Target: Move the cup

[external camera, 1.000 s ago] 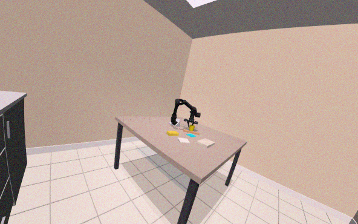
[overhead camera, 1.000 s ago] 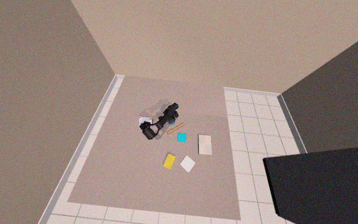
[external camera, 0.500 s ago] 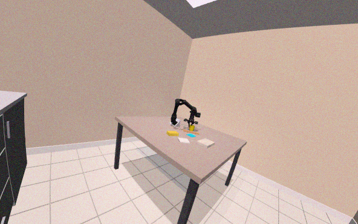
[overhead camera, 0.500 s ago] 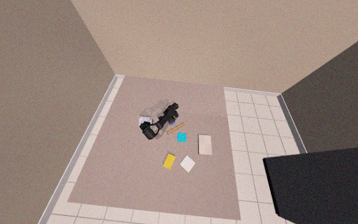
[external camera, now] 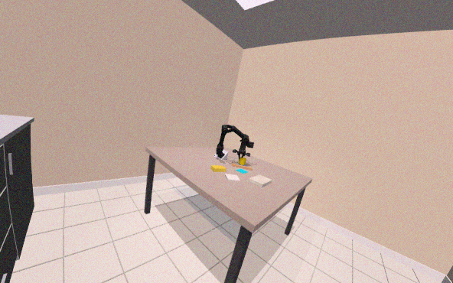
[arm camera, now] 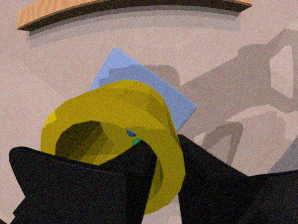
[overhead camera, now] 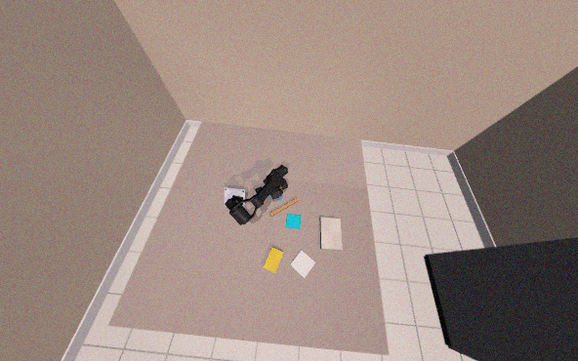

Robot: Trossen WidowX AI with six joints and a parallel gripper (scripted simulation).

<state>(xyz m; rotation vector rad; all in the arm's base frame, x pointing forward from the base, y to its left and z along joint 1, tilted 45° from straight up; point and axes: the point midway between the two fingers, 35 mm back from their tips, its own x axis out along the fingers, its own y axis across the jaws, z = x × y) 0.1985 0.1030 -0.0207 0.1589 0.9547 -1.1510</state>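
Note:
A yellow cup [external camera: 242,161] [arm camera: 107,107] is at the blue pad [arm camera: 114,59] [overhead camera: 277,198], which shows beyond it in the wrist view. The cup looks tilted in the wrist view; whether its base touches the pad is hidden. A blue marble [arm camera: 131,133] and a green marble [arm camera: 136,142] show inside it; any others are hidden. My gripper [arm camera: 166,139] is shut on the cup's wall, one finger inside the rim and one outside. The cyan pad [overhead camera: 293,220] [external camera: 242,171] lies flat beyond the wooden strip, with nothing on it.
A wooden strip [overhead camera: 284,207] [external camera: 242,167] [arm camera: 45,12] lies between the two pads. A yellow block [overhead camera: 273,260] [external camera: 218,168], a white square [overhead camera: 303,263] [external camera: 232,177] and a cream slab [overhead camera: 331,233] [external camera: 260,180] lie farther out on the table.

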